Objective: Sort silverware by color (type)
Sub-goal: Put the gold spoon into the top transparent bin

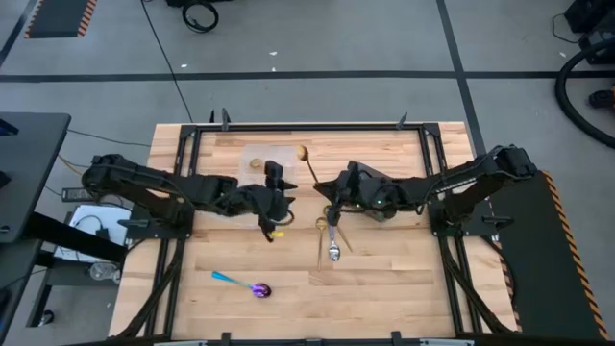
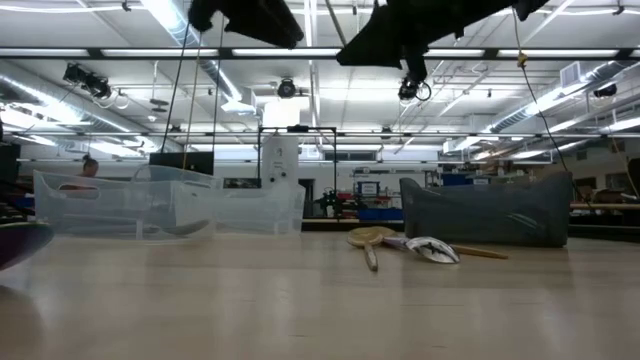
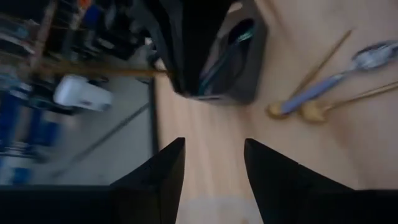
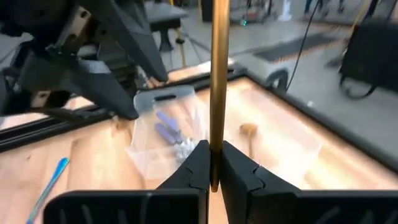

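While the left tool hangs parted, the right tool clamps a gold spoon upright.

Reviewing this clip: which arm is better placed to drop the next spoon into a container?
Right. The right gripper is shut on a gold spoon above the table, near the clear containers. The left gripper is open and empty.

No text, label or number seems legible anywhere, on table or in room
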`<control>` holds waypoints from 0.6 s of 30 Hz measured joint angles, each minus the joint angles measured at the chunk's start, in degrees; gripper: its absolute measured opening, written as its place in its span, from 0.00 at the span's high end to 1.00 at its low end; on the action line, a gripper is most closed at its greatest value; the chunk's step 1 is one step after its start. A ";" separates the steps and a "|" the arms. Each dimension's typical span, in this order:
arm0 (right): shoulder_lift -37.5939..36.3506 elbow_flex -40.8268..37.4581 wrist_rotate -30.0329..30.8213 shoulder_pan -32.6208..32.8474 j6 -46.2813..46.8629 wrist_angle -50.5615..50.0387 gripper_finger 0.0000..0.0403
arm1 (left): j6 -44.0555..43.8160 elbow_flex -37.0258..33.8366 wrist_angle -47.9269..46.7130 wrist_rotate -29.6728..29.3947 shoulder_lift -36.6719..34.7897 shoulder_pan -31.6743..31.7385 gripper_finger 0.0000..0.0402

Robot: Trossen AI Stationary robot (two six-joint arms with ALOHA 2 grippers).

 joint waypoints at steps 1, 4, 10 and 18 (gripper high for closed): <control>0.00 0.00 -1.18 -0.44 1.26 -0.92 0.93 | 2.18 0.00 0.81 -1.69 0.70 -0.28 0.57; 0.04 0.02 -4.86 -1.43 4.68 -3.23 0.95 | 9.03 -0.02 1.79 -6.12 2.36 -0.76 0.57; 0.08 0.00 -10.11 -2.84 10.14 -9.68 0.94 | 26.05 -0.03 3.82 -8.14 4.39 -1.83 0.57; 0.09 -0.04 -18.31 -4.27 16.81 -14.67 0.94 | 46.39 -0.13 7.67 -8.26 6.98 -2.04 0.57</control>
